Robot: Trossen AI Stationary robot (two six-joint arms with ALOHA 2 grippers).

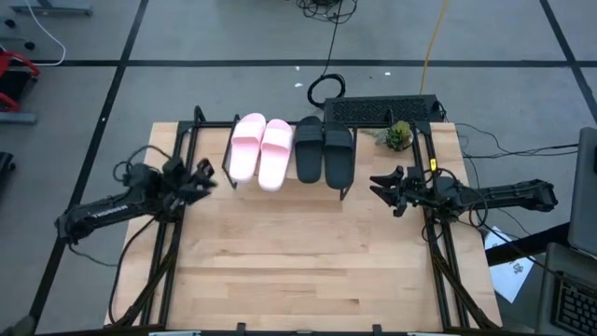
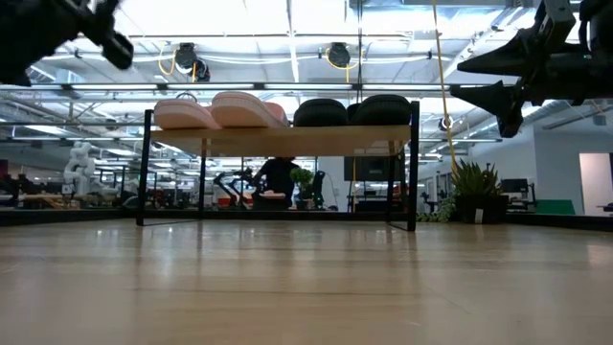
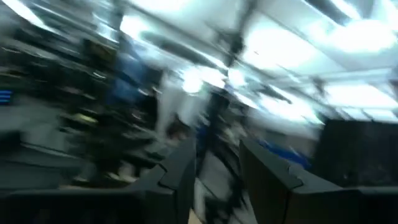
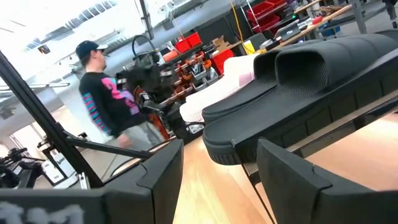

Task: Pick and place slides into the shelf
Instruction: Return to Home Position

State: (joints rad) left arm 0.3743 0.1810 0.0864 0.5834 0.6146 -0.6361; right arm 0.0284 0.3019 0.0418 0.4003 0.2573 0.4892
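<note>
Two pale pink slides [image 1: 261, 149] and two black slides [image 1: 325, 149] lie side by side, soles down, on the shelf's plank top [image 2: 287, 141] at the table's far side. The black pair also shows in the right wrist view [image 4: 298, 106]. My left gripper [image 1: 207, 174] is open and empty, raised left of the shelf. My right gripper [image 1: 381, 189] is open and empty, raised right of the shelf, pointing toward it.
A small potted plant [image 1: 398, 136] and a black keyboard-like box [image 1: 382, 110] sit at the table's far right. The wide wooden tabletop [image 1: 308, 261] stretches in front of the shelf. A person [image 4: 109, 106] walks in the room beyond.
</note>
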